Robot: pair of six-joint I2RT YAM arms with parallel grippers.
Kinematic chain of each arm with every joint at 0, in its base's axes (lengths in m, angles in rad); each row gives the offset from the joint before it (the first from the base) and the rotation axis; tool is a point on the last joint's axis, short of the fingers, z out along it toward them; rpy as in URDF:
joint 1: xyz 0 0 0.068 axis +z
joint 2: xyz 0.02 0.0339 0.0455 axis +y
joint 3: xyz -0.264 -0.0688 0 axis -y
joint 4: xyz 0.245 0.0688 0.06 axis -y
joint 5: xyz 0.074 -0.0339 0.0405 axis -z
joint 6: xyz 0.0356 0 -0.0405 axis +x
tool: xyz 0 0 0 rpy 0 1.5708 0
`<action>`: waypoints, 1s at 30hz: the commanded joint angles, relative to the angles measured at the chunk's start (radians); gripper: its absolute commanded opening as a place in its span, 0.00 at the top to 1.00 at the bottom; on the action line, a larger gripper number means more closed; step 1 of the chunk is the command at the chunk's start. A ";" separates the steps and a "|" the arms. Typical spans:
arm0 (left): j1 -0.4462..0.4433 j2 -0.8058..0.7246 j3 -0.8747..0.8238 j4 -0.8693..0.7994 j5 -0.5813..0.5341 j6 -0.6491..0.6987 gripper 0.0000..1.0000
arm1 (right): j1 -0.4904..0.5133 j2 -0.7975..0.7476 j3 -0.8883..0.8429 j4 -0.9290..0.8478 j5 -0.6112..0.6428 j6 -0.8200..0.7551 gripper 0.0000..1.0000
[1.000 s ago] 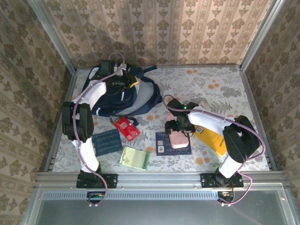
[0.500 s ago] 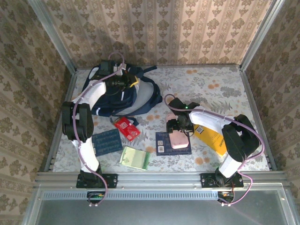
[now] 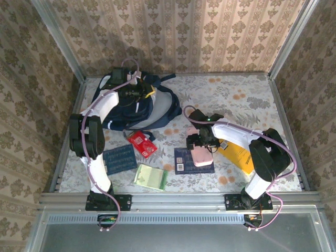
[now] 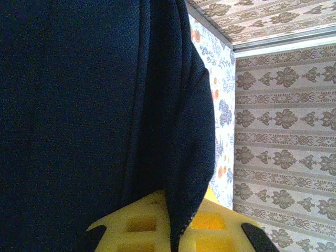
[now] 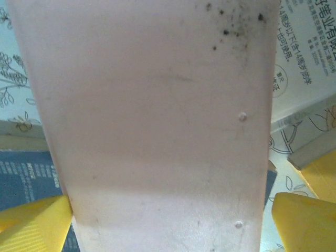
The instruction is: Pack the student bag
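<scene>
Eyes on the overhead: the student bag is lying at the far left of the bench, up near the back wall. My left tool is down on its upper part. On the left wrist feed, dark navy cloth covers most of the picture. A seam edge of the bag runs down between the yellow fingers, and the left tool is clenched on that fold.

Over on the right, my right tool hangs low over a pink case, which rests on a navy booklet near the middle of the bench. On the right wrist feed the pink case sits between the yellow fingers. The right tool is released and spread wide, one finger right against the case's edge and the other with a sliver of gap.

A yellow book lies just to the right of that booklet. Below the bag I see a red packet, a second navy booklet and a green booklet, all apart from the bag.
</scene>
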 commanded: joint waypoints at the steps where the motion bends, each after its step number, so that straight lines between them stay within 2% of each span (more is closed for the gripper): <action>1: 0.009 -0.058 0.023 0.029 0.041 -0.017 1.00 | -0.001 -0.014 0.035 -0.062 -0.003 -0.048 0.00; 8: 0.010 -0.062 0.023 0.031 0.043 -0.016 1.00 | -0.001 0.060 0.074 -0.055 -0.005 -0.062 0.00; 15: 0.015 -0.062 0.021 0.034 0.043 -0.020 1.00 | -0.004 -0.002 0.060 -0.010 -0.046 -0.051 0.00; 30: 0.015 -0.063 0.020 0.038 0.046 -0.022 1.00 | -0.003 0.117 0.073 -0.051 0.002 -0.062 0.00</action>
